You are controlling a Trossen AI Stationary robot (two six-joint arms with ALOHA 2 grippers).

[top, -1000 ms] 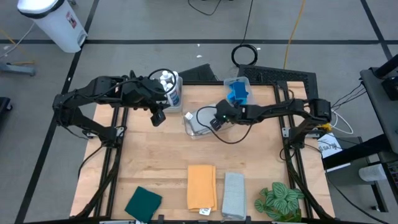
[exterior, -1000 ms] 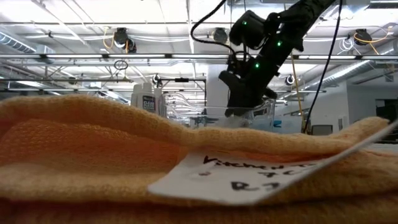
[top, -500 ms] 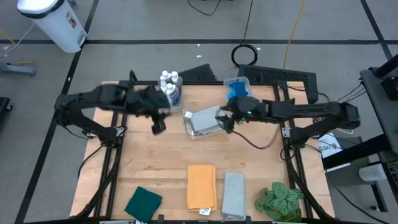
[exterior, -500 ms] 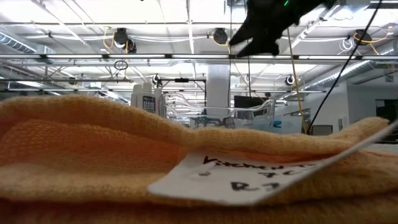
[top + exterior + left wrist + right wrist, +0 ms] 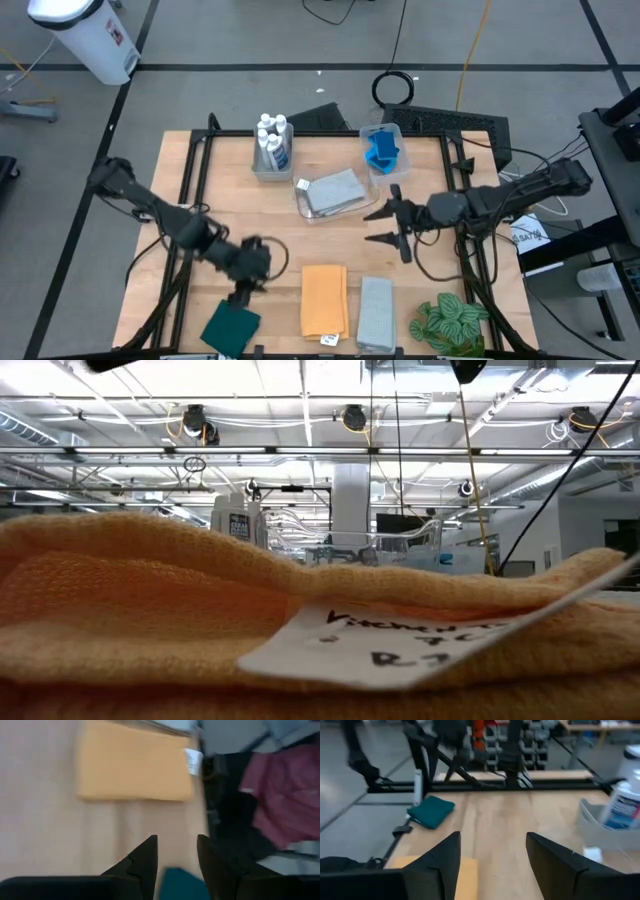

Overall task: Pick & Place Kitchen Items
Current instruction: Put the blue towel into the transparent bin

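Observation:
My left gripper (image 5: 245,290) hangs open well above the dark green cloth (image 5: 232,325), which lies flat at the table's near left; the left wrist view shows the cloth (image 5: 180,885) under the bare fingers. My right gripper (image 5: 380,225) is open and empty over the table's right middle, pointing left. An orange cloth (image 5: 323,300) and a grey cloth (image 5: 376,312) lie flat at the near edge. Another grey cloth (image 5: 333,192) lies in a clear bin. White bottles (image 5: 272,135) stand in a bin at the far edge. Blue sponges (image 5: 381,150) sit in a far bin.
A green leafy plant (image 5: 450,322) stands at the near right corner. The bottle bin (image 5: 268,165), the clear cloth bin (image 5: 305,205) and the sponge bin (image 5: 392,130) line the far half. Bare wood lies in the table's middle. A white tag (image 5: 400,640) sticks out of the orange cloth.
My left gripper has swung from beside the bottle bin toward the table's near edge and down, and now hangs over the dark green cloth. My right gripper has risen out of the clear bin and drawn back toward the right edge, tipping up toward level. The grey cloth stays in the bin.

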